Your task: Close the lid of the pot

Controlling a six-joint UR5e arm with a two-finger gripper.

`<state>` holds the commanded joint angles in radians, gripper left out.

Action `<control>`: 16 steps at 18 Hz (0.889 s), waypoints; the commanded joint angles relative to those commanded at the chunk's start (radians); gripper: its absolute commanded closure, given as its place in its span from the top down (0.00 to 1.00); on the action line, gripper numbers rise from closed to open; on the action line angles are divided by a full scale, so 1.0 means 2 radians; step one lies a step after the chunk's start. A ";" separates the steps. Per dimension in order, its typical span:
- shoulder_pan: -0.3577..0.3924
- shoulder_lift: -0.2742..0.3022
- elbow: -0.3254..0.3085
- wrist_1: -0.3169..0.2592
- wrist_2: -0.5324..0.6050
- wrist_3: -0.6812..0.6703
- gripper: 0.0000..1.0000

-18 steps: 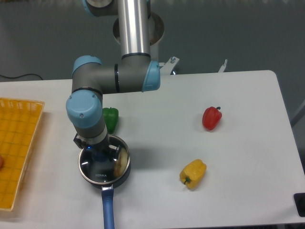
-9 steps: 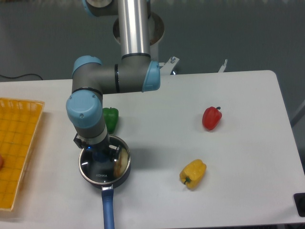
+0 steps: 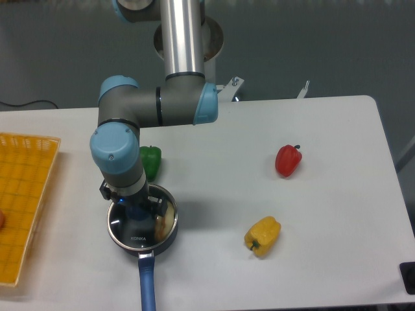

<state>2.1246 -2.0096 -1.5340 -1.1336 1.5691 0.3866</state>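
Note:
The black pot [image 3: 144, 238] stands near the table's front left, its long blue handle [image 3: 148, 285] pointing toward the front edge. The glass lid [image 3: 162, 220] lies flat on top of the pot, metal rim matching the pot's rim. Its blue knob [image 3: 135, 210] shows just below the arm's wrist. My gripper [image 3: 135, 207] points straight down over the knob with its fingers on either side of it. The fingertips are open and do not clamp the knob.
A green pepper [image 3: 150, 161] lies just behind the pot, close to the arm. A yellow pepper [image 3: 262, 236] sits to the right of the pot and a red pepper [image 3: 288, 160] farther right. A yellow basket [image 3: 23, 201] lies along the left edge.
Almost nothing differs; the wrist sits a hair higher. The lid and pot have not moved.

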 joint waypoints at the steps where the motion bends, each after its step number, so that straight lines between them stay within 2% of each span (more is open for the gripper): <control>1: 0.000 0.008 0.000 -0.001 0.008 0.002 1.00; 6: 0.012 0.045 0.002 -0.007 0.022 0.080 1.00; 10: 0.038 0.057 0.001 -0.014 0.025 0.124 1.00; 13: 0.055 0.070 0.001 -0.057 0.054 0.188 1.00; 16: 0.087 0.080 -0.001 -0.084 0.056 0.245 1.00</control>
<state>2.2976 -1.8501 -1.5355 -1.3022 1.6812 0.8770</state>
